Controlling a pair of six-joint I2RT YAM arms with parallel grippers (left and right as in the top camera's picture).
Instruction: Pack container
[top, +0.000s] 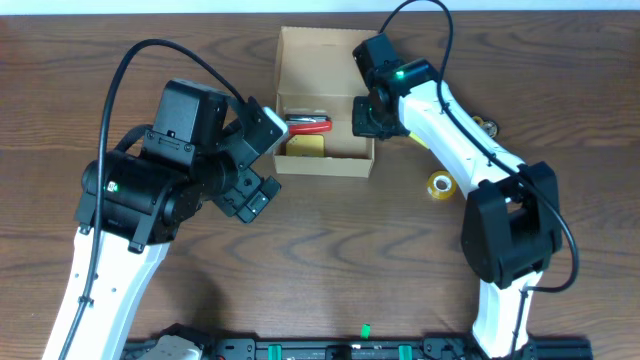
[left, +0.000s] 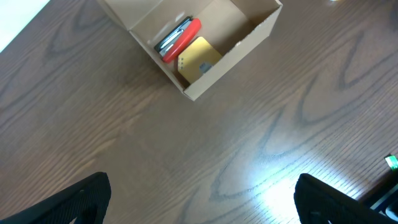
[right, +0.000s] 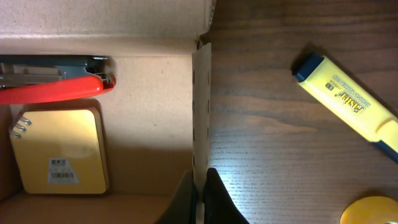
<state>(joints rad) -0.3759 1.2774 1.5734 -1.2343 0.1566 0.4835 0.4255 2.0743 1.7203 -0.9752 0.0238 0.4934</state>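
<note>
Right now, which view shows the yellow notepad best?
Right wrist: the yellow notepad is close and seen from above, spiral binding and barcode label visible. Left wrist shows it small inside the container. Overhead shows only a yellow sliver.

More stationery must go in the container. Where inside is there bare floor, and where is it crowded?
Bare floor: the right half of the container, between the red stapler and yellow notepad and the wall the right fingers pinch. Crowded: the left half, where those two lie.
</note>
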